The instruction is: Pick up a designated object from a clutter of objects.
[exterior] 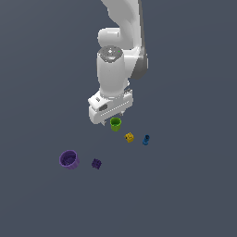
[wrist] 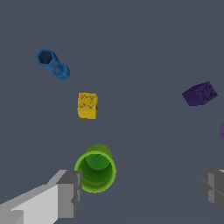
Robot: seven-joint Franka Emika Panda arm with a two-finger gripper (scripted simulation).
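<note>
arm [exterior: 113,69]: white rounded shells, grey joint cap | end effector [exterior: 112,118]: white boxy body, grey blocky fingers [wrist: 69,194]

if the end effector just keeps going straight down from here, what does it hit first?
Probably the green cup: it sits just inside one finger of the open end effector, off-centre. That finger may clip the rim; otherwise the floor. Depth unclear.

The purple cup [wrist: 222,131] is cut off at the wrist view's edge.
</note>
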